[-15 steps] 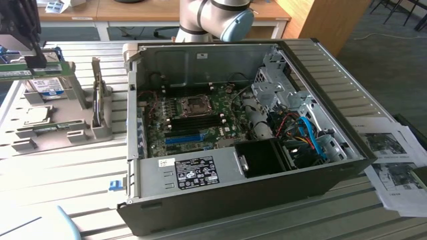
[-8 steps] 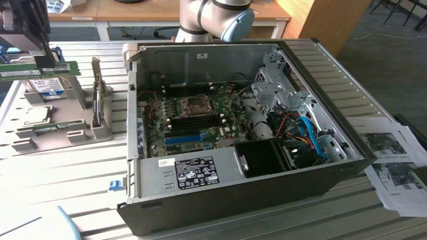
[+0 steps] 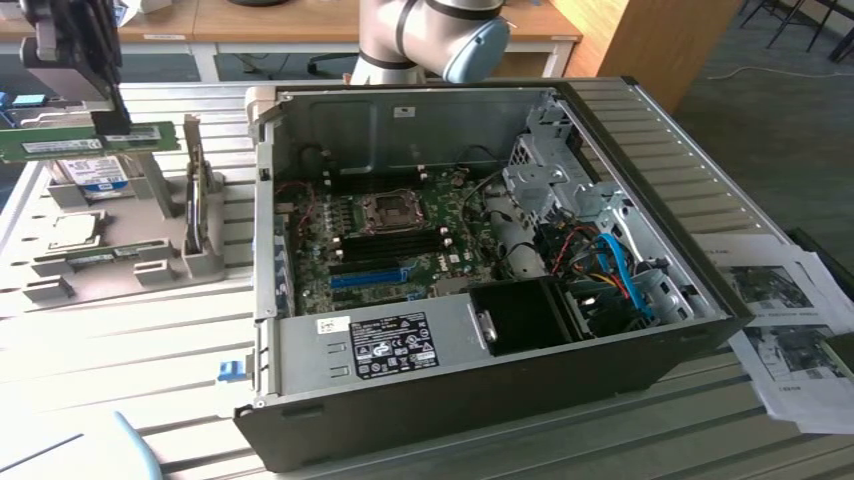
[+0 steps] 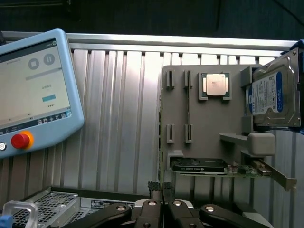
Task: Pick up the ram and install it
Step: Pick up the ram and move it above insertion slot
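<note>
Holding the ram (image 3: 80,142) in the air above the grey fixture (image 3: 134,245), by the table (image 3: 134,330) edge on the exterior view's left, well apart from the open case (image 3: 641,130). Gripper (image 3: 115,126) narrow, pinching its upper edge off-centre. Long axis level, running across the exterior view, 1 flat face to the camera. I judge it light, stiff, thin and fragile: grip bare board edges, not the chips or contacts.

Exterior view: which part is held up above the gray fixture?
The ram, the green stick in the gripper; the hard drive and processor sit in the fixture.
</note>
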Controlling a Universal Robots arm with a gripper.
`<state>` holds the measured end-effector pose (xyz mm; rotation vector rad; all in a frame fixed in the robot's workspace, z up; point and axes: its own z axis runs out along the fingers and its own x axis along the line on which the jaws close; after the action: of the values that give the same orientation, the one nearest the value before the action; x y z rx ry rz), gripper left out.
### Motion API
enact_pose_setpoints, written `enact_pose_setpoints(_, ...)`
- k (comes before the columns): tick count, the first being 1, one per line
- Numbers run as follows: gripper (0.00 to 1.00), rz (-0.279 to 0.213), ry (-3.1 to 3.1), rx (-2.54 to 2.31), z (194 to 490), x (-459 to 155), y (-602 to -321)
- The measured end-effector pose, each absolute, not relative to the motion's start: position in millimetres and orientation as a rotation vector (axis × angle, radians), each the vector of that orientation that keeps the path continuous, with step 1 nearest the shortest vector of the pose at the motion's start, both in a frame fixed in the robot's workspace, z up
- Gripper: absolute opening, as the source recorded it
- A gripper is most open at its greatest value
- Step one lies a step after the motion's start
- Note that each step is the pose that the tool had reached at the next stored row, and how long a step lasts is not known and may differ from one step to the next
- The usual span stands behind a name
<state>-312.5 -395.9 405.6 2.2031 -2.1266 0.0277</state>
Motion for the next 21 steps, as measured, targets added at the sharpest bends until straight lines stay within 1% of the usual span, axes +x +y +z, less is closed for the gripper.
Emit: enact_pose_setpoints(21, 0.11, 0.028, -2.127, 2.203, 405.6, -260.4, -395.9)
